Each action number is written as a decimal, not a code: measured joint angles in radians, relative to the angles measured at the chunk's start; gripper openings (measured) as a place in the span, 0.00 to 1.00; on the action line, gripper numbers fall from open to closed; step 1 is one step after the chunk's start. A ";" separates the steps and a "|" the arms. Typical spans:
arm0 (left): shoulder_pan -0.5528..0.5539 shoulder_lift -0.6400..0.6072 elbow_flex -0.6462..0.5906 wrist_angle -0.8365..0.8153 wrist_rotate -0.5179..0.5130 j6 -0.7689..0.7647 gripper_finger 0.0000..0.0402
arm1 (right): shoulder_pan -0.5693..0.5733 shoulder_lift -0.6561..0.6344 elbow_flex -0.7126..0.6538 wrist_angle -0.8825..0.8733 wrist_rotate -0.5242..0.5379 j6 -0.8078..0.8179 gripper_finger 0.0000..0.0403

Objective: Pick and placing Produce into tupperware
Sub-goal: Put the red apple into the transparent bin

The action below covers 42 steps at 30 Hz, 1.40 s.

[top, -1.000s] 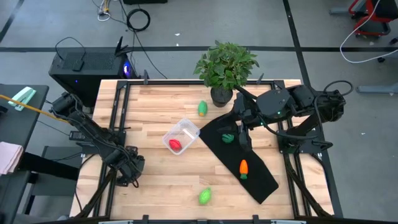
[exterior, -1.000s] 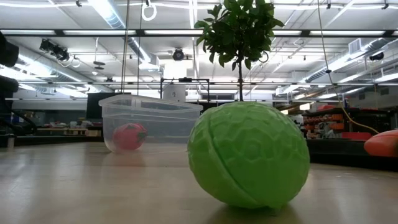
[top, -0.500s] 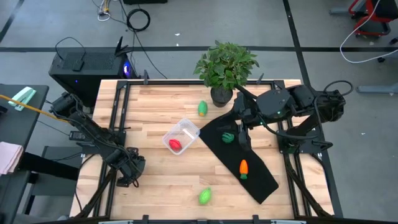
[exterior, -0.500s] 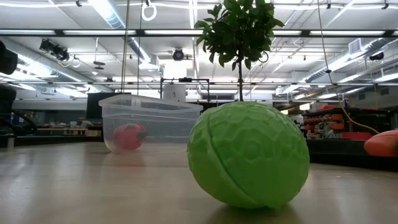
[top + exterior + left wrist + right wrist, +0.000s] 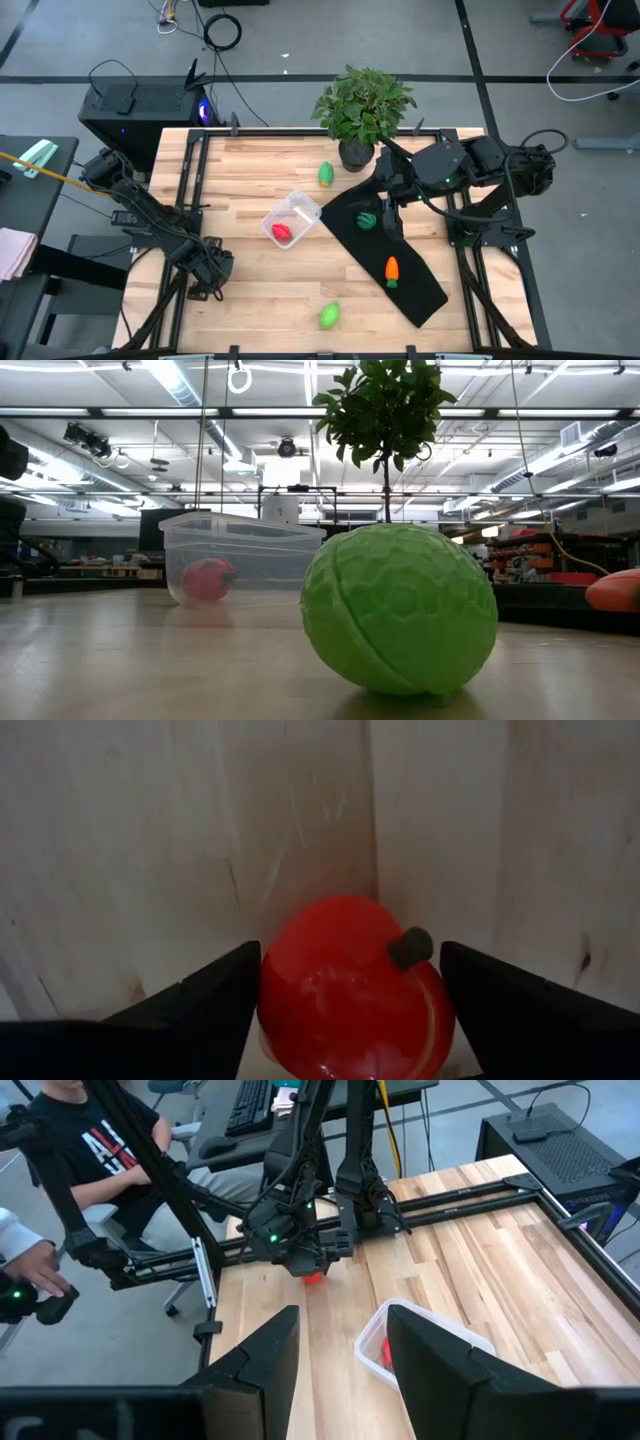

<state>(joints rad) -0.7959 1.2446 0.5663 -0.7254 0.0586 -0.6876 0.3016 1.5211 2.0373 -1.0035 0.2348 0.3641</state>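
We find one red piece (image 5: 282, 233) already in the tupperware (image 5: 291, 219). By our count, two light green pieces (image 5: 326, 174), the dark green one (image 5: 367, 221) and the carrot (image 5: 392, 270) lie loose on the table. The left gripper (image 5: 345, 1005) straddles a red tomato (image 5: 352, 990), fingers spread either side, not clearly pinching. The right gripper (image 5: 340, 1355) hangs part open, empty.

Looking down onto pale wooden tabletop (image 5: 150, 850), plank seams running lengthwise. Glossy red toy fruit (image 5: 345, 995) with short dark stem (image 5: 410, 947) resting on wood, sitting between the two dark fingers (image 5: 200, 1010) of left tool (image 5: 350, 1020). Fingers spread either side of fruit, both touching or nearly.
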 joint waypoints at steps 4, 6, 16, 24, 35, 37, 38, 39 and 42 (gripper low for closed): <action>0.000 -0.001 0.001 0.001 0.000 0.000 0.73 | 0.000 0.000 0.000 0.000 0.000 0.000 0.40; 0.000 -0.001 0.001 0.001 0.000 0.000 0.72 | 0.000 0.000 0.000 0.000 0.000 0.000 0.40; 0.023 -0.001 0.003 -0.037 0.034 0.000 0.74 | 0.000 0.000 0.000 0.000 0.000 0.000 0.40; 0.079 0.000 0.063 -0.066 0.037 0.041 0.74 | 0.000 0.000 0.000 0.000 0.000 -0.001 0.40; 0.230 0.000 0.205 -0.119 -0.028 0.180 0.73 | 0.000 0.000 0.000 0.000 0.000 -0.009 0.40; 0.269 0.000 0.230 -0.119 -0.042 0.203 0.73 | 0.000 0.000 0.000 0.000 -0.001 -0.009 0.40; 0.289 0.000 0.242 -0.118 -0.051 0.217 0.73 | 0.000 0.000 0.000 0.000 -0.001 -0.009 0.40; 0.309 0.000 0.255 -0.118 -0.062 0.230 0.73 | 0.000 0.000 0.000 0.000 -0.001 -0.010 0.40; 0.371 0.000 0.293 -0.114 -0.107 0.278 0.73 | 0.000 0.000 0.000 0.000 -0.001 -0.019 0.40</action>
<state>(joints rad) -0.4253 1.2446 0.8590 -0.8399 -0.0488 -0.4092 0.3016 1.5211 2.0373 -1.0035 0.2340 0.3449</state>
